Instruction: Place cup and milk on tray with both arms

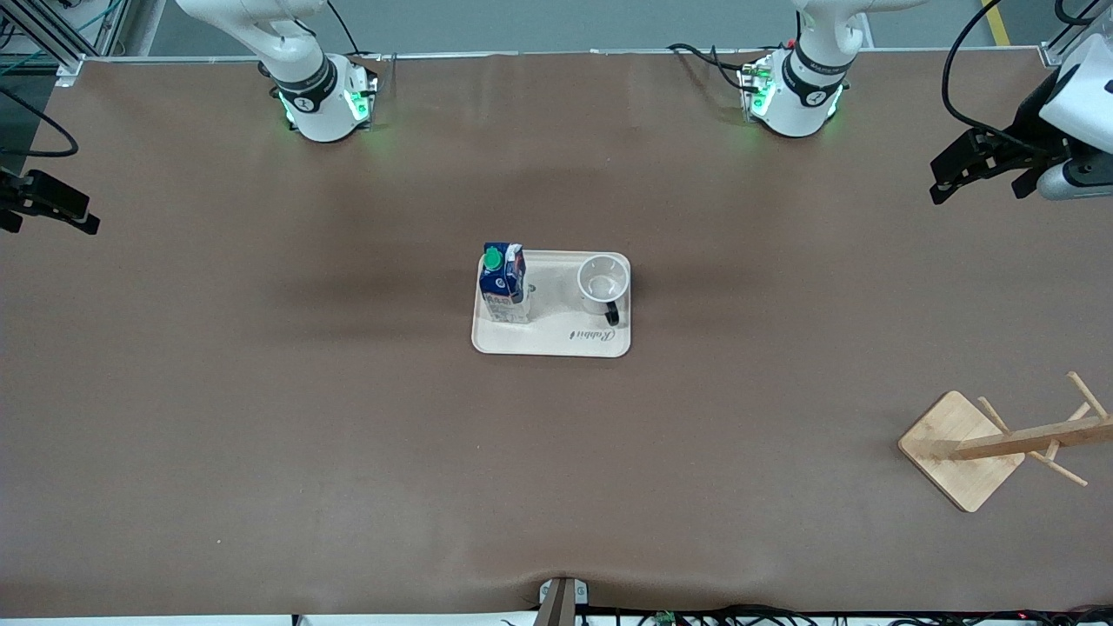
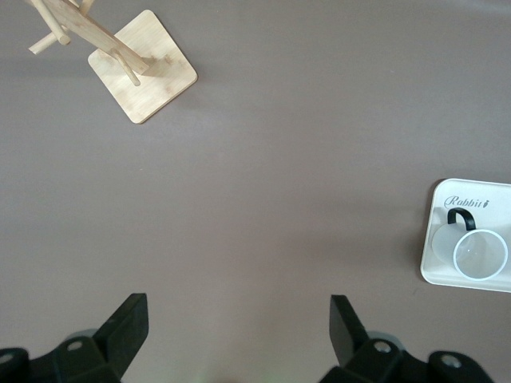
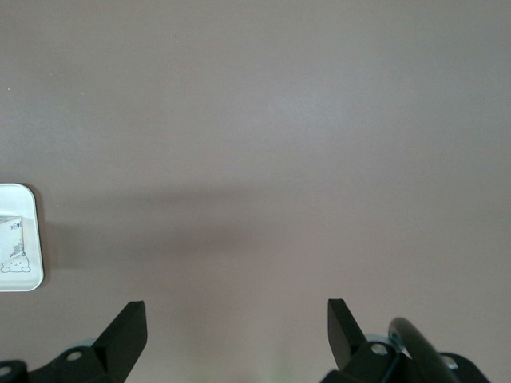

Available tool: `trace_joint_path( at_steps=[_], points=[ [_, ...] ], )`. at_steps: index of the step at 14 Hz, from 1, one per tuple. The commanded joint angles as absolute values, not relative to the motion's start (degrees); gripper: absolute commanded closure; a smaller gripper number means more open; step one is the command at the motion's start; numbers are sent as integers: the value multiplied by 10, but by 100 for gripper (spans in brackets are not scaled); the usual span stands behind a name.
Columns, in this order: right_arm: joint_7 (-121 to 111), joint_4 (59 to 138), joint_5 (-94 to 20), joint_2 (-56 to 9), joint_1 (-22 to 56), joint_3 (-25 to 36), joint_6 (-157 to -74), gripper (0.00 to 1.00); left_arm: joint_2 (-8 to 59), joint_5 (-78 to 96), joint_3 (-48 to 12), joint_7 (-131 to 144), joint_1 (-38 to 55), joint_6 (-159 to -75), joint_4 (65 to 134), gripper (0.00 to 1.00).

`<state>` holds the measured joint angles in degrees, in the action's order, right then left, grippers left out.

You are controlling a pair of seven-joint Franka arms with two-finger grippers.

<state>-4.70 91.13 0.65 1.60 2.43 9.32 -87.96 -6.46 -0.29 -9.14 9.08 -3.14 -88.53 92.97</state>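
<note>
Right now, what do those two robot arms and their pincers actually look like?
Both arms are glossy white with black joint bands and green lights glowing at their round bases. Black cables run to each base. The left arm and right arm look identical. The left gripper and right gripper are matte black, each with two flat, wedge-shaped fingers and small round screws on the knuckles.

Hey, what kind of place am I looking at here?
Likely a robotics lab: two white arms bolted to a brown table, cables along its edges, with a tray and bamboo rack as props.
</note>
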Motion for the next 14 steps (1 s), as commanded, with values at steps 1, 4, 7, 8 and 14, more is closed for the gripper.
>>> trace_joint_path(
  at_steps=[1,4,7,8,14],
  points=[
    [-42,918,15,21,25,91,-881,0,-70,7,-91,85,-32,-864,921,0],
    [-42,919,14,21,29,90,-877,0,-68,-2,-92,88,-30,-856,914,0],
    [-41,919,13,21,29,90,-873,0,-62,-2,-91,87,-30,-857,909,0],
    [-41,919,13,22,30,89,-870,0,-60,-3,-91,86,-32,-857,904,0],
    [-39,904,-18,24,39,91,-847,0,-54,-3,-89,93,-32,-856,899,0]
  ],
)
